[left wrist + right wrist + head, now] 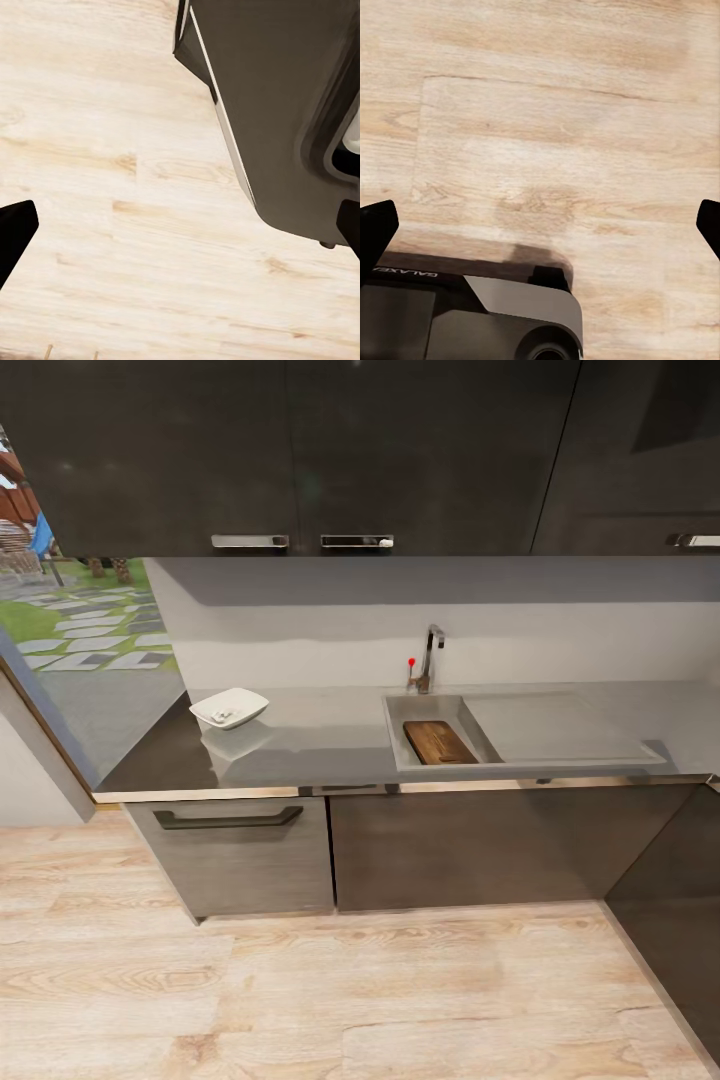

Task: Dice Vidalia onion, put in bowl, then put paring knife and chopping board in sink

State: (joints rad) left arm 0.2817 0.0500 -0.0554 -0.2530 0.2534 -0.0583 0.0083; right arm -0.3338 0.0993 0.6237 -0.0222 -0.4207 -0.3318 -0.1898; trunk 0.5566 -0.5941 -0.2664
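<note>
Head view has the chopping board (pixel 438 742) in the sink (pixel 425 705); wrist views show both pincers (pixel 184 225) (pixel 544 225) spread over floor (pixel 555 112).

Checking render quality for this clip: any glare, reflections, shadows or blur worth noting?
Head view: soft overall; the glossy countertop mirrors the bowl; the chopping board in the sink stays legible. Right wrist view: a shadow on the wooden floor. Left wrist view: even light, no glare.
</note>
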